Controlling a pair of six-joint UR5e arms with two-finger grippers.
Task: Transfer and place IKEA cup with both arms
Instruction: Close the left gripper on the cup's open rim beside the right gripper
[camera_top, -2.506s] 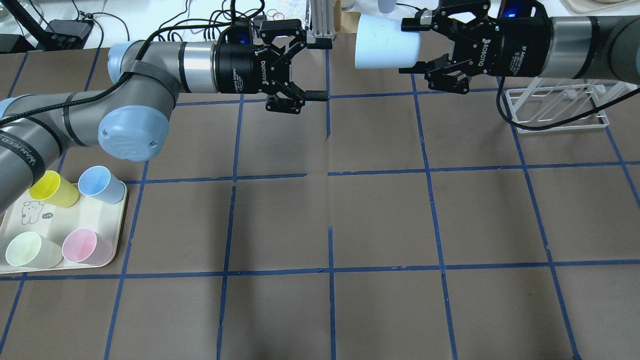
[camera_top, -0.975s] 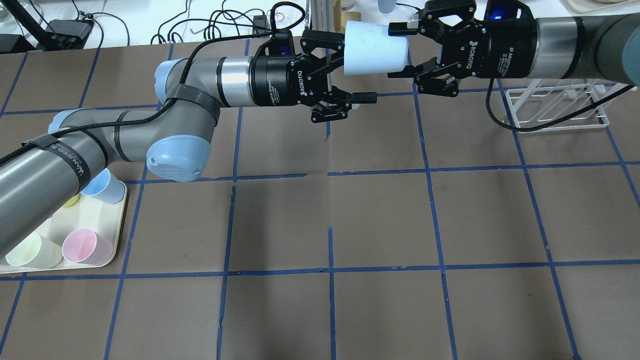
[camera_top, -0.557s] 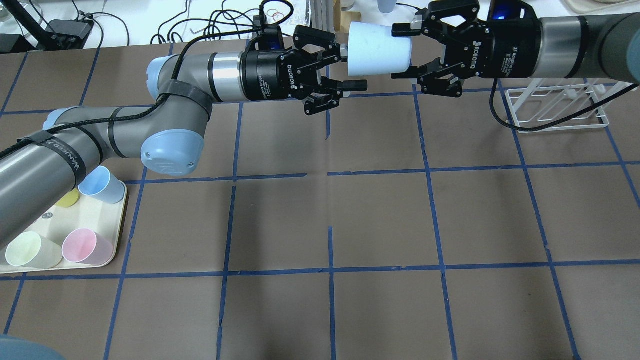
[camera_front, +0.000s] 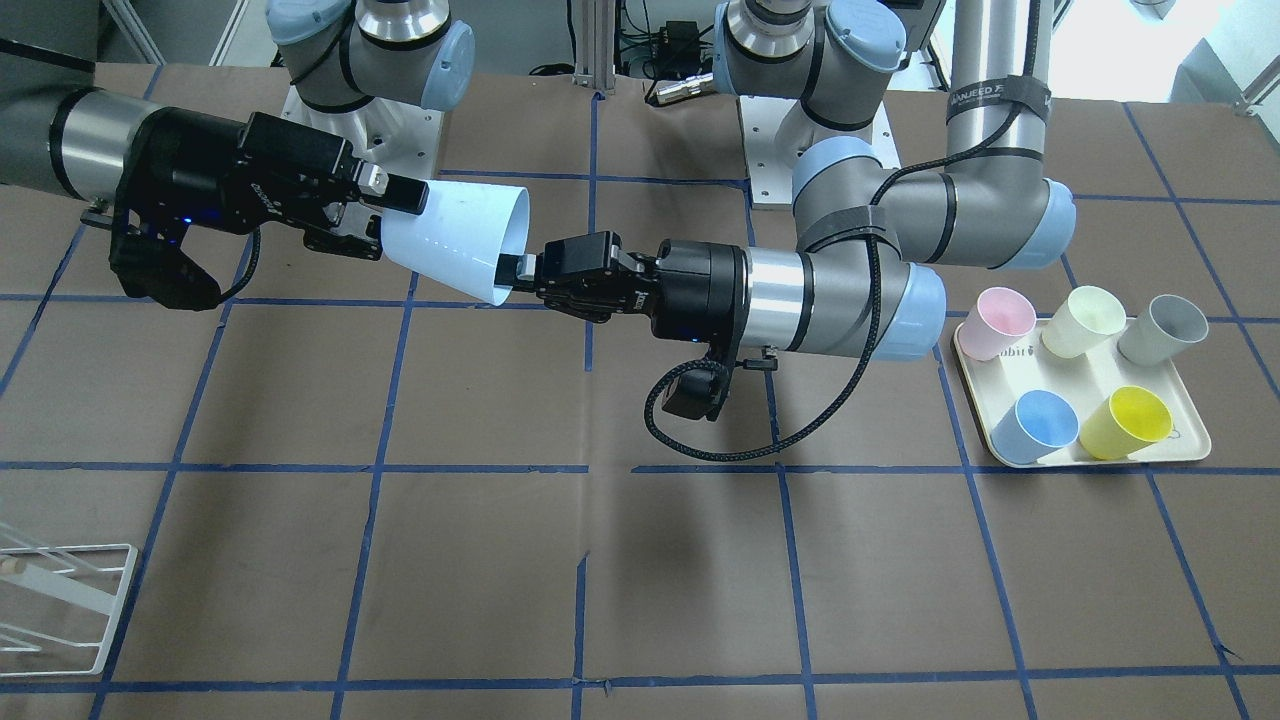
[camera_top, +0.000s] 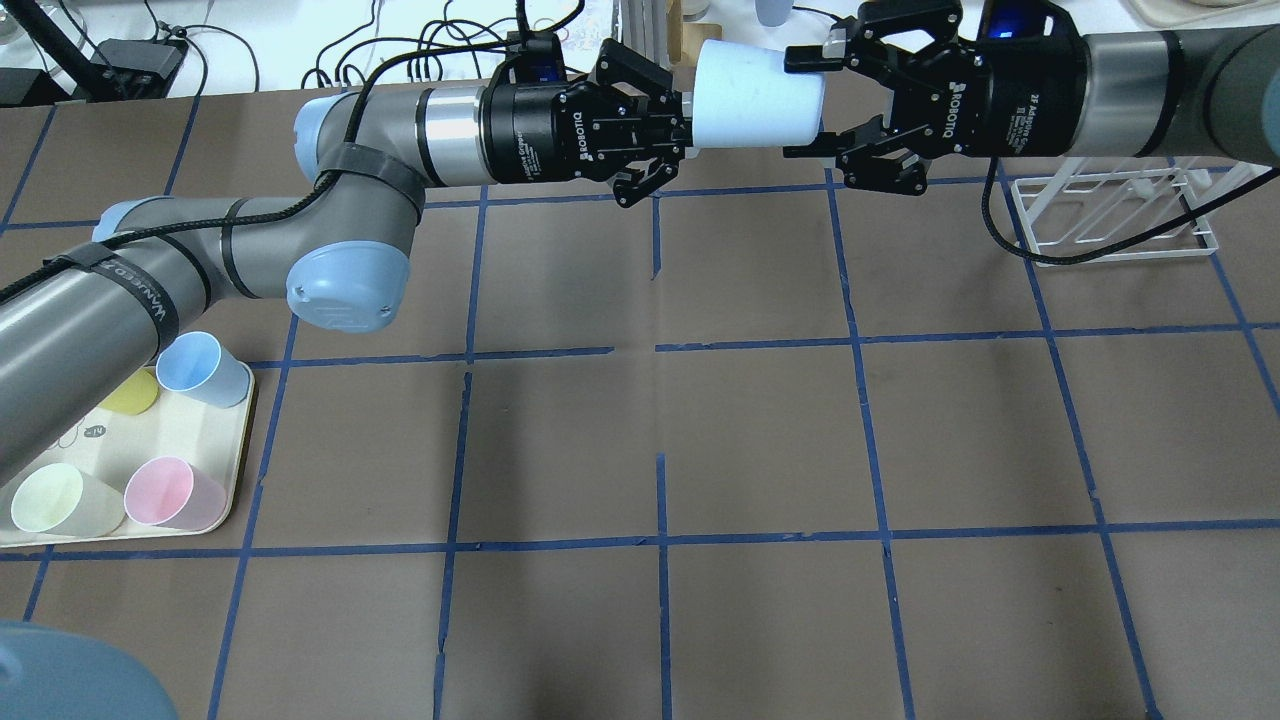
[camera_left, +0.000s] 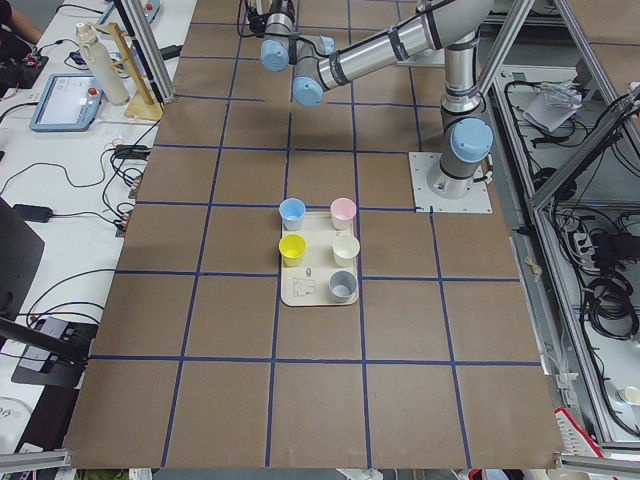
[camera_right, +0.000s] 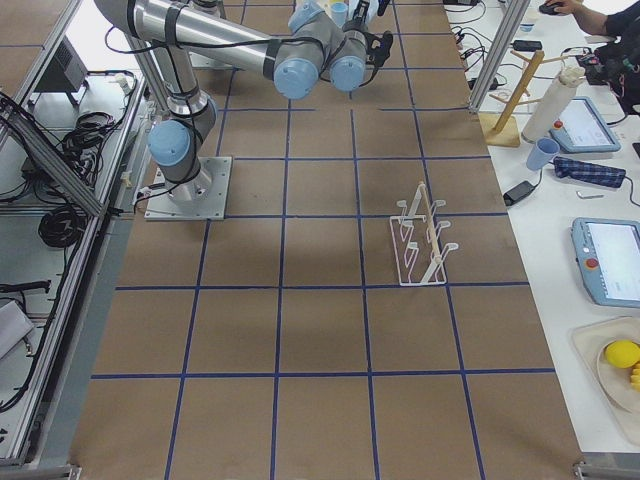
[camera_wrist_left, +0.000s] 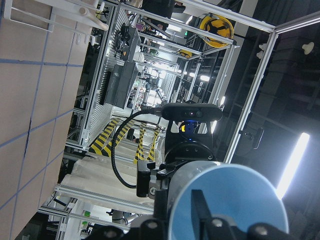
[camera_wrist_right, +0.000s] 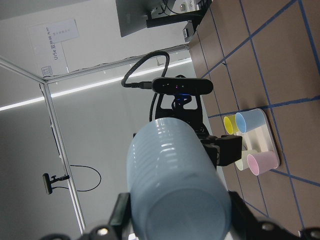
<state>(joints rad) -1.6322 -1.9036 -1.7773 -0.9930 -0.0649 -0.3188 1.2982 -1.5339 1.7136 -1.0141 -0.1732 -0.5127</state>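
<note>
The IKEA cup (camera_top: 760, 95) is pale sky-blue and lies sideways in the air over the table's far middle, mouth toward my left arm. My right gripper (camera_top: 810, 105) is shut on its base end, also shown in the front view (camera_front: 385, 225). My left gripper (camera_top: 685, 128) is closing on the rim of the cup (camera_front: 460, 240), meeting it at the mouth's lower edge (camera_front: 515, 270). The left wrist view shows the cup's blue inside (camera_wrist_left: 235, 195) with one finger in it. The right wrist view shows its ribbed outside (camera_wrist_right: 170, 170).
A cream tray (camera_top: 195, 435) at the near left holds a deeper blue cup (camera_top: 200, 368), a pink cup (camera_top: 170, 492), a pale green cup (camera_top: 50, 500) and a yellow cup (camera_top: 130, 395); a grey cup (camera_front: 1165, 330) shows in the front view. A white wire rack (camera_top: 1110, 215) stands at the far right.
My left gripper moved right to the cup's mouth and began closing its jaws on the rim. My right gripper kept its hold and hardly moved.
</note>
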